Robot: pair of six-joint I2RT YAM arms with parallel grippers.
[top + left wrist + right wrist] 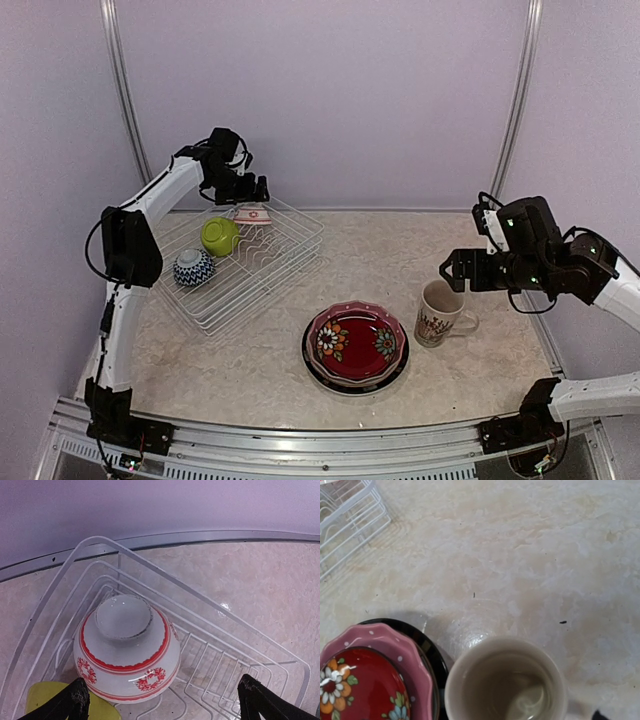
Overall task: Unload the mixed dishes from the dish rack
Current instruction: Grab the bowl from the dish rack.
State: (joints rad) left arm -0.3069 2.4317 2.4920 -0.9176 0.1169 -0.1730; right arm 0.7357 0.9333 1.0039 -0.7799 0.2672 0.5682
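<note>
The white wire dish rack [262, 275] stands at the left. It holds a lime green bowl [220, 236], a blue-white bowl [193, 268] and a red-white bowl [251, 213] lying upside down. My left gripper [247, 192] hovers open just above the red-white bowl [125, 650], with its fingers [76, 700] apart on either side and touching nothing. The cream patterned mug [437, 313] stands upright on the table. My right gripper [455, 268] is open and empty, above and behind the mug [505, 680]. Only one of its fingertips [598, 715] shows in the right wrist view.
A stack of plates [356, 345], red floral on pink dotted on black-rimmed, sits on the table left of the mug, close to it [365, 680]. The lime green bowl [45, 702] lies next to the red-white bowl. The rack's corner [345, 515] shows in the right wrist view.
</note>
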